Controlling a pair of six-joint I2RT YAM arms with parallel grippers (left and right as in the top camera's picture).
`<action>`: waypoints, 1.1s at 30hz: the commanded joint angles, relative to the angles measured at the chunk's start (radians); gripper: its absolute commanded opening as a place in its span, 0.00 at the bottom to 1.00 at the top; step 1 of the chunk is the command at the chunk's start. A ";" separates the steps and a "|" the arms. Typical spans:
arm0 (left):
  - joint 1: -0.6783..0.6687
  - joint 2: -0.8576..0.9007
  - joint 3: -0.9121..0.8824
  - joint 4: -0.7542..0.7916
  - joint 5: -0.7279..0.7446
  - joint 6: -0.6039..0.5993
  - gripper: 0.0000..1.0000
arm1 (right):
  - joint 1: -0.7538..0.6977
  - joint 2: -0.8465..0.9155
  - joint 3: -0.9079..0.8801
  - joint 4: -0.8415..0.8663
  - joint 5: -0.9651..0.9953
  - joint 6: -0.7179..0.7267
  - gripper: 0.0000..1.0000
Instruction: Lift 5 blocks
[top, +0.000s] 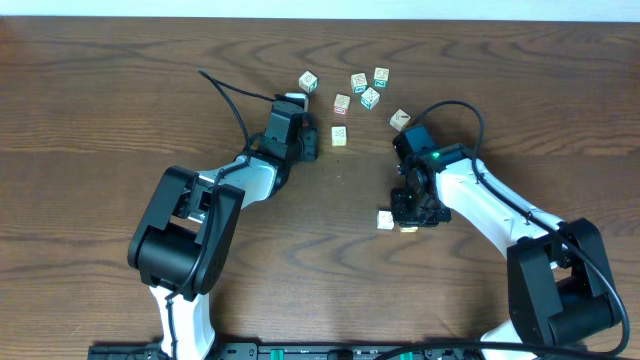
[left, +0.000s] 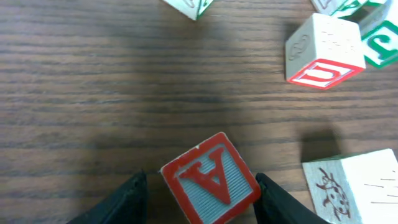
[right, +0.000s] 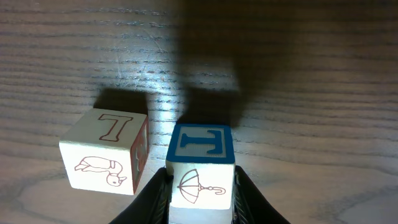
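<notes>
**blockhead22:** Where's the left claw (left: 199, 186) at? The red-letter block (left: 210, 179) sits on the desk (left: 93, 93) right between its fingers, but turned corner-on to them

**yam_fan:** Yep, the claw's part open and straddling it – a sliver of gap on one side, the other finger about touching a corner. I'd square the wrist to the block's flat faces before pinching, or squeeze slowly so it swivels flat instead of popping out. Then straight up, since the pale animal-print block (left: 354, 186) is just beside the claw

**blockhead22:** And the right claw (right: 201, 190)?

**yam_fan:** Clamped on the blue T block (right: 202, 146), right next to a brown T block (right: 106, 155) – can't tell if it's off the desk yet, so I'd keep that squeeze steady
</notes>
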 joint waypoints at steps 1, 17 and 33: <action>-0.002 0.017 0.019 0.000 -0.037 -0.026 0.54 | 0.019 0.045 -0.039 0.023 -0.017 0.006 0.02; -0.002 0.016 0.019 -0.048 -0.036 -0.057 0.39 | 0.020 0.045 -0.039 0.042 -0.017 0.002 0.05; -0.001 0.016 0.019 0.018 -0.036 -0.070 0.67 | 0.020 0.045 -0.039 0.063 -0.017 0.002 0.14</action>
